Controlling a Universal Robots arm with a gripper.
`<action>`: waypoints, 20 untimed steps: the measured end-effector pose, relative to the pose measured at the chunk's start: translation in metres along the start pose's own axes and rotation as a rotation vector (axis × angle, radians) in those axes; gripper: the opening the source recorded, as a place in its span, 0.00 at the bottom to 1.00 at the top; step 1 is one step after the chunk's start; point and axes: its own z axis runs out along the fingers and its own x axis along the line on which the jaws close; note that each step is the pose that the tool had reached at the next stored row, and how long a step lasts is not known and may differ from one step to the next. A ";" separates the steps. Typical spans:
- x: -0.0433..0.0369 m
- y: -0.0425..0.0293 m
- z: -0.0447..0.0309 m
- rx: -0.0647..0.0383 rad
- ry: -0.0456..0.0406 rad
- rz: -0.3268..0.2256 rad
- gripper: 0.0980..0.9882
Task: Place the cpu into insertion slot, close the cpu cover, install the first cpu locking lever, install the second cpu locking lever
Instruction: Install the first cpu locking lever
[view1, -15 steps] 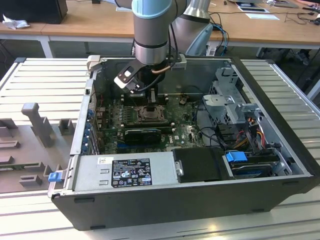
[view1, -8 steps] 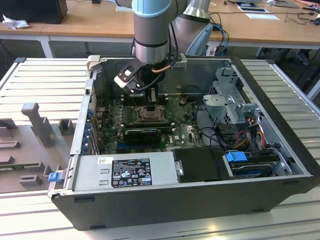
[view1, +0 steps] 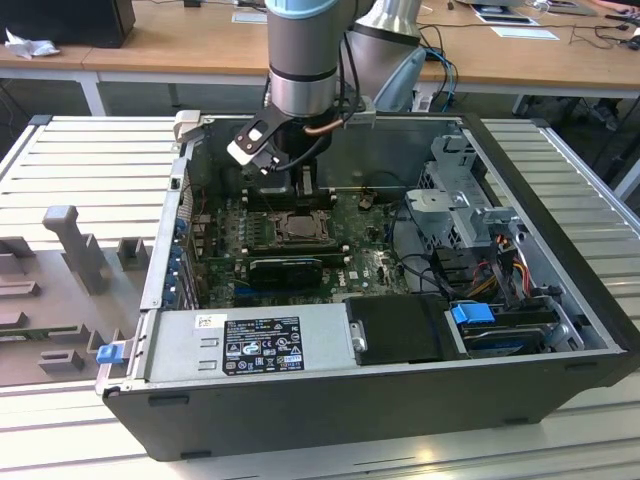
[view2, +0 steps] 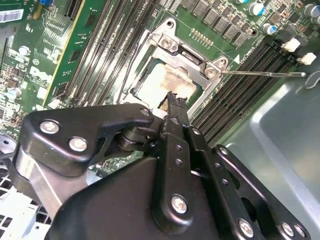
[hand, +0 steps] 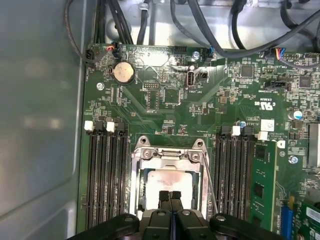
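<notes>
The pincer (hand: 170, 196) hangs closed, its two fingers pressed together on nothing, tips low over one edge of the insertion slot (view1: 298, 228). The cpu (hand: 167, 181) lies flat inside the slot. Its stained silvery face shows through the cut-out of the cpu cover (hand: 167, 155), which appears lowered over it. Shut fingers make a narrow pusher, which I judge suits pressing the cover or the thin locking lever (view2: 262, 74) jutting out beside the slot, seemingly unlatched.

Grey cylindrical robot arm (view1: 305, 60) with pale-blue joint caps (view1: 300, 8) ends in a black gripper (hand: 170, 197) studded with silver screws (view2: 179, 203)
</notes>
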 end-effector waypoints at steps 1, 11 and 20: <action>0.0000 0.0000 -0.0014 0.000 0.0000 0.000 0.01; 0.0008 0.0013 -0.0348 0.000 -0.0005 0.000 0.01; 0.0013 0.0021 -0.0550 0.001 -0.0008 -0.036 0.01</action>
